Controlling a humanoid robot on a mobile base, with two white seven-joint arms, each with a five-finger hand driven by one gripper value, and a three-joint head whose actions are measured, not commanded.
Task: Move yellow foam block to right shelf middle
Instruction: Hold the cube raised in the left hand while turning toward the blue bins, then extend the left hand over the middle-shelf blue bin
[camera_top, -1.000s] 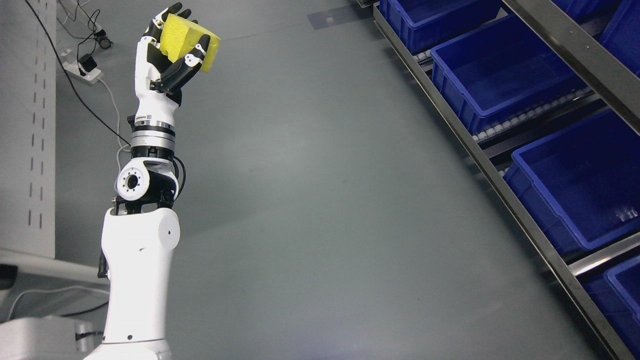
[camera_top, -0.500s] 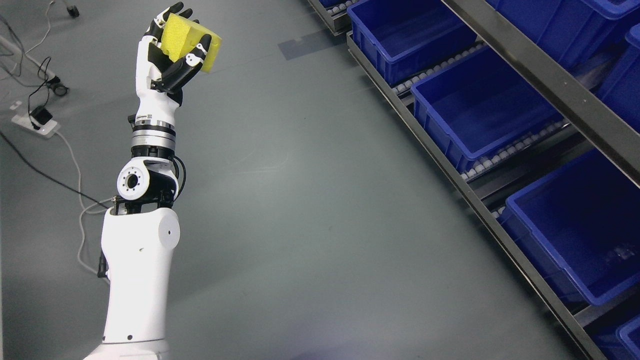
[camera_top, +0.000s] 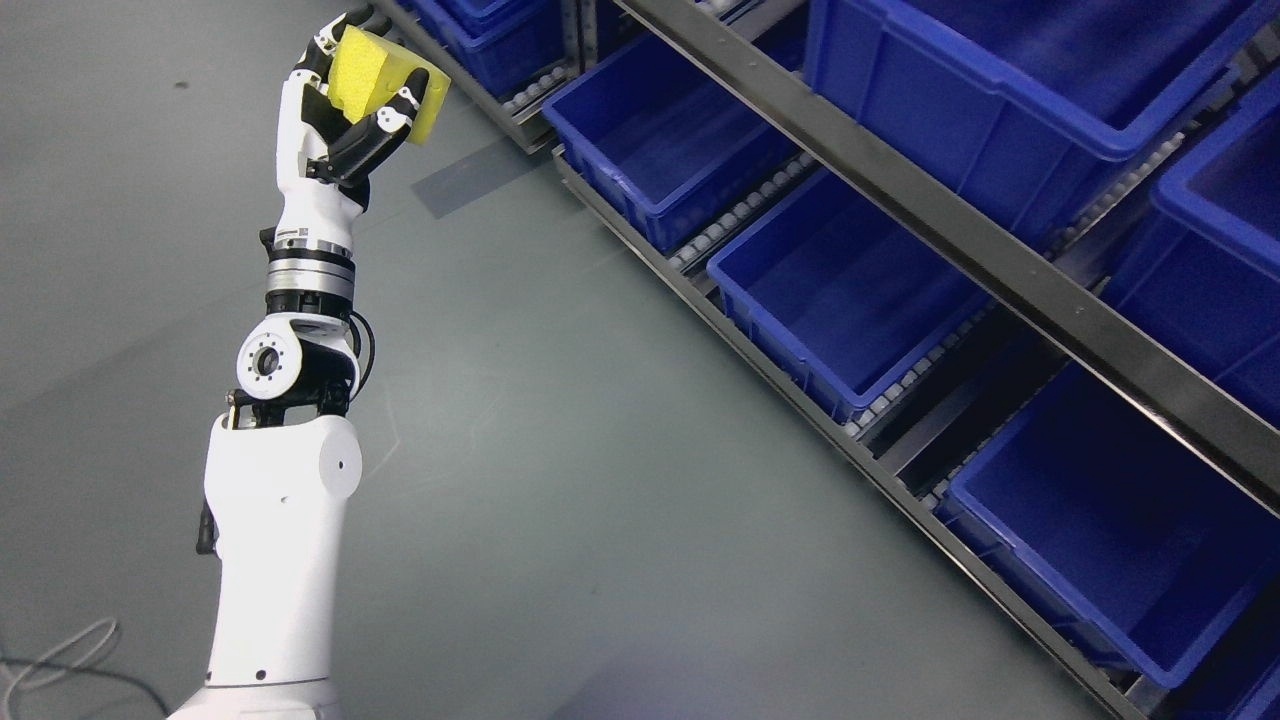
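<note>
In the head view the left hand is raised over the grey floor, black fingers clenched around the yellow porous foam block, probably light and squashy, so its broad faces suit gripping, well apart from the blue plastic bins on the metal shelf.

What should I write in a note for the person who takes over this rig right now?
Left robot hand: raised high at the upper left of the view, fingers shut on the foam block.
Right robot hand: not in view.
Block: held in the air over the floor, not in any bin.
Shelf: on the right, with blue bins on several levels; those whose insides show look empty.
Done: block is grasped and lifted.
Left: bring the block to the shelf's middle level and release it there.
</note>
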